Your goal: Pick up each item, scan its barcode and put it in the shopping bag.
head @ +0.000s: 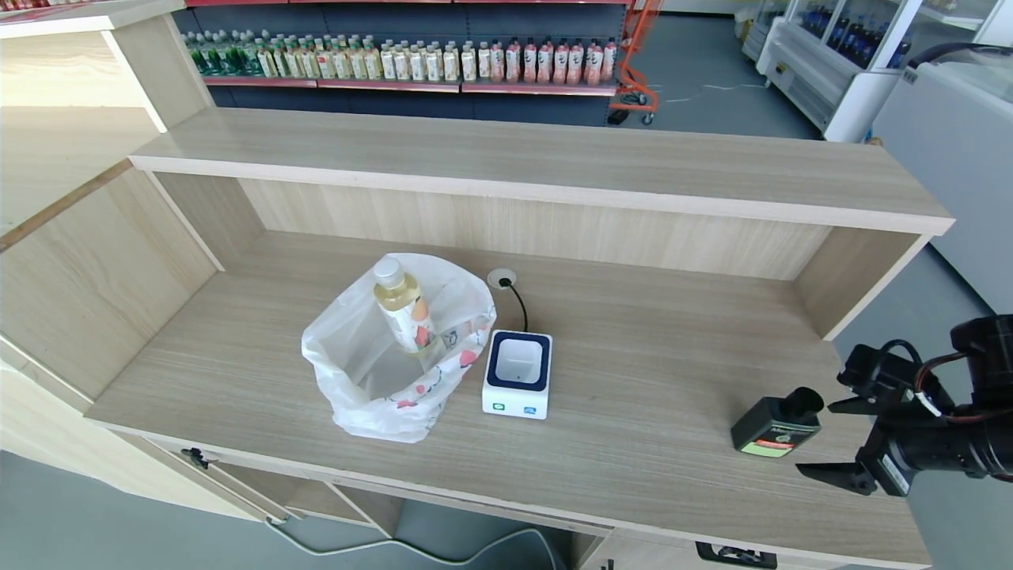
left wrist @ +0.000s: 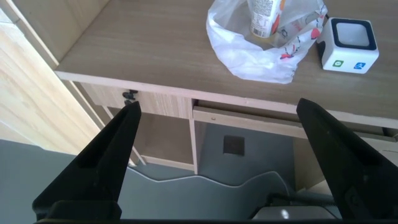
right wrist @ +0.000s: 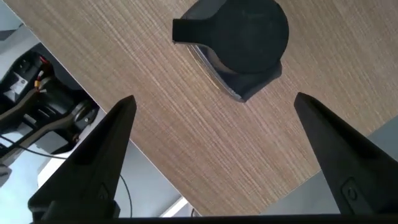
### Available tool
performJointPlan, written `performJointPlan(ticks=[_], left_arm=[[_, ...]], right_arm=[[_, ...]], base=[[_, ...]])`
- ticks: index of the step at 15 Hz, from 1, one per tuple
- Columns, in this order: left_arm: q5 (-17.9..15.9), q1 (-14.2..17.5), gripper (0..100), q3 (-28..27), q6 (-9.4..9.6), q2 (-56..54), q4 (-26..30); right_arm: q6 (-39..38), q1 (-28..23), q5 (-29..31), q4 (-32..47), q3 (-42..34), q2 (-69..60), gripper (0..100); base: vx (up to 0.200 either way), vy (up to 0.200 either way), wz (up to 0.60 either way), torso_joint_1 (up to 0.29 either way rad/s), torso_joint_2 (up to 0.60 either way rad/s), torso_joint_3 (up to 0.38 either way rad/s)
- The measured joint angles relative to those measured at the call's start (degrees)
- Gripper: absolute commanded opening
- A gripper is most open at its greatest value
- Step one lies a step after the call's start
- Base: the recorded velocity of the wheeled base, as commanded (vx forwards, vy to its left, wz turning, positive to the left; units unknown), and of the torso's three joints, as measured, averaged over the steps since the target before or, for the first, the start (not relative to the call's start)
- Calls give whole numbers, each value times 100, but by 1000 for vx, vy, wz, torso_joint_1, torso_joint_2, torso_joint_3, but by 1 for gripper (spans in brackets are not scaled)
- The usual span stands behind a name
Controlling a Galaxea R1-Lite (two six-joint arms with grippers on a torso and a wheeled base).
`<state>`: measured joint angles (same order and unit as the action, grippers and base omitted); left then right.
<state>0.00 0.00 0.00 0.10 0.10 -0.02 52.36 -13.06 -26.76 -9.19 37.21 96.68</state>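
Observation:
A white plastic shopping bag [head: 396,356] [left wrist: 261,46] stands on the wooden counter [head: 633,372] with a drink bottle [head: 402,305] [left wrist: 264,15] upright inside it. Right beside the bag sits the white scanner box [head: 517,374] [left wrist: 349,43] with a dark-rimmed window on top. A small dark bottle with a black cap [head: 777,421] [right wrist: 239,43] lies near the counter's right front edge. My right gripper [head: 837,439] [right wrist: 214,155] is open just to the right of it, fingers apart, nothing between them. My left gripper [left wrist: 217,162] hangs open out past the counter's front edge, off to the left of the bag.
A black cable [head: 518,305] runs from a grommet [head: 502,278] in the counter to the scanner. A raised ledge [head: 538,170] and side walls enclose the counter. Drawers [left wrist: 242,115] sit under the front edge. Bare counter lies between scanner and dark bottle.

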Motion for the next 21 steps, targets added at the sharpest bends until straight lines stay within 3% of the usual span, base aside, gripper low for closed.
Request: performJointPlan(ticks=[10,11,21], left_arm=[[0,0,100,-7,0,0,2],[0,0,100,-7,0,0,2],[0,0,100,-2,0,0,2]], right_arm=[[246,232,-213,-372,323,750,100],[277,262,-211,-372,369,791,0],[534,273,-230,-369,378,618,0]], base=[[0,0,0,0,0,0],[0,0,0,0,0,0],[0,0,0,0,0,0]])
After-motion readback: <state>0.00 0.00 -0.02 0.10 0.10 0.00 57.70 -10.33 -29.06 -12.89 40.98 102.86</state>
